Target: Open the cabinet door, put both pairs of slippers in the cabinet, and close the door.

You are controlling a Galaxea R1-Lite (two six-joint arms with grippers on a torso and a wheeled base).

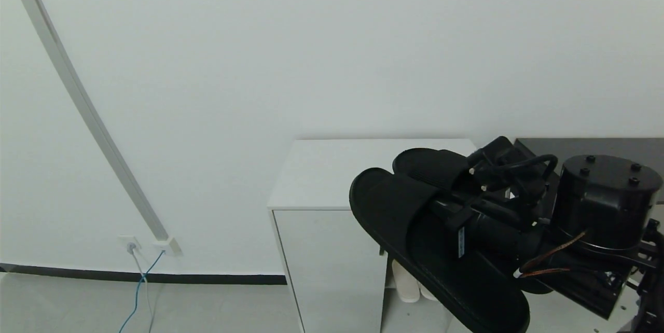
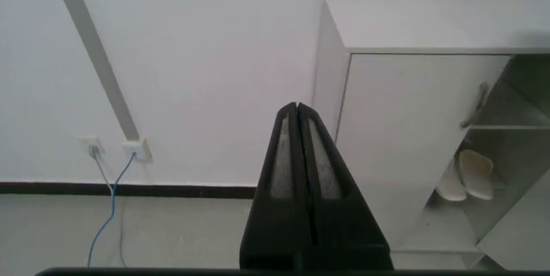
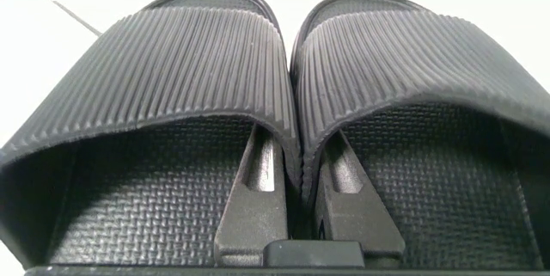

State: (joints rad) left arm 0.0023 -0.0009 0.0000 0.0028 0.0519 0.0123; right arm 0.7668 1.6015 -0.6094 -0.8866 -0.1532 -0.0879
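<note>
A pair of black slippers point(image 1: 404, 208) hangs side by side in the air in front of the white cabinet point(image 1: 332, 172), level with its top. My right gripper point(image 1: 451, 203) is shut on them. In the right wrist view its fingers point(image 3: 253, 199) reach under the ribbed straps of the black slippers point(image 3: 189, 70) and pinch their inner walls together. The cabinet's point(image 2: 404, 138) right half stands open, and a pair of white slippers point(image 1: 407, 281) point(image 2: 468, 177) leans inside it, low down. My left gripper point(image 2: 298, 173) is shut with nothing in it, out to the left of the cabinet.
A wall socket point(image 1: 129, 244) with a blue and a white cable sits low on the wall left of the cabinet, under a slanting grey conduit point(image 1: 78, 94). A dark surface point(image 1: 596, 146) lies behind the right arm. Bare floor lies to the cabinet's left.
</note>
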